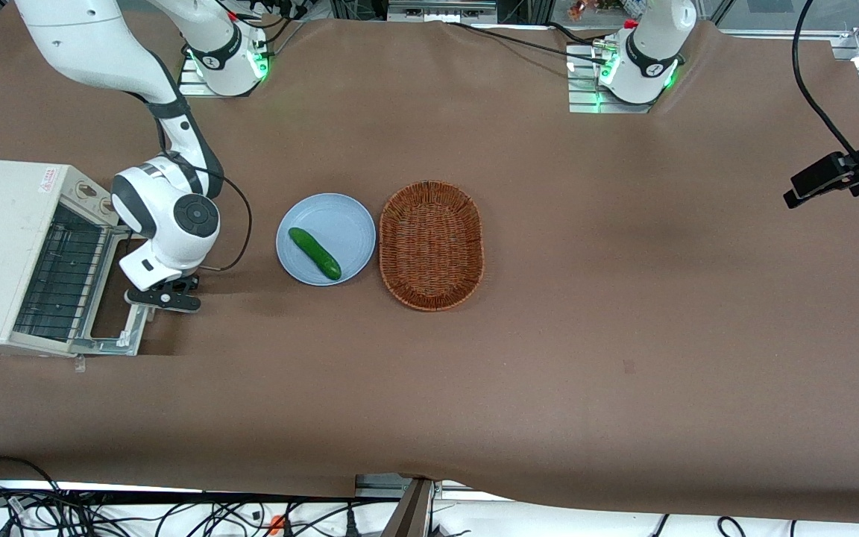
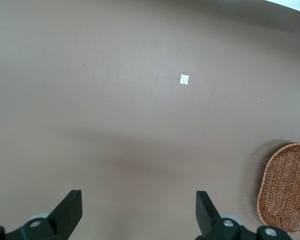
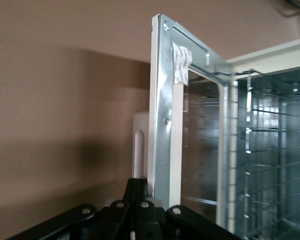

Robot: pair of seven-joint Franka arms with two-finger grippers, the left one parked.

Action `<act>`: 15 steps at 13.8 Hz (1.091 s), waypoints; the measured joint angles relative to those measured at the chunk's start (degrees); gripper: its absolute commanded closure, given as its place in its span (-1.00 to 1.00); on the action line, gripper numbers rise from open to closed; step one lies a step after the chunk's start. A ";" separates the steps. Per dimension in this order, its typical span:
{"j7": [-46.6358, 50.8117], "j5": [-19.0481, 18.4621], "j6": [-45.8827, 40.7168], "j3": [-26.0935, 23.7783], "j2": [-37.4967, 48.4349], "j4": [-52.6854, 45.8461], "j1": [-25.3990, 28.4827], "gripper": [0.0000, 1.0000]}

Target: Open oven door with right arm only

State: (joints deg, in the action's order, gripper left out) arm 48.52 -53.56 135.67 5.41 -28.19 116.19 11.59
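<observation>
The cream-white toaster oven [image 1: 4, 246] stands at the working arm's end of the table. Its oven door [image 1: 131, 332] is swung down and open, and the wire rack [image 1: 64, 276] inside shows. The right arm [image 1: 176, 216] bends down over the door's outer edge. My gripper [image 1: 152, 297] sits at that edge, near the middle of its length. In the right wrist view the black fingers [image 3: 142, 187] are pressed together, shut, right against the door's metal edge [image 3: 160, 100] and beside the pale handle [image 3: 139, 150]. Nothing shows between the fingers.
A light blue plate [image 1: 355, 224] holding a green cucumber [image 1: 315, 253] lies mid-table, with a brown wicker basket [image 1: 431, 246] beside it toward the parked arm's end. The basket [image 2: 287, 187] also shows in the left wrist view. Brown cloth covers the table.
</observation>
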 measured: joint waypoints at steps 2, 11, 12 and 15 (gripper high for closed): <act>0.20 0.85 2.86 0.11 -1.46 0.01 -0.73 1.00; -1.62 20.79 -4.04 -5.43 -1.23 -4.59 -1.93 1.00; -3.77 24.67 -9.53 -6.78 -0.51 -7.45 -1.87 1.00; -14.91 38.76 -24.85 -7.88 2.06 -18.04 -1.76 0.74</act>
State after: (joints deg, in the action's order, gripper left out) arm 33.61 -14.80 110.83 -2.47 -26.13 98.15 9.83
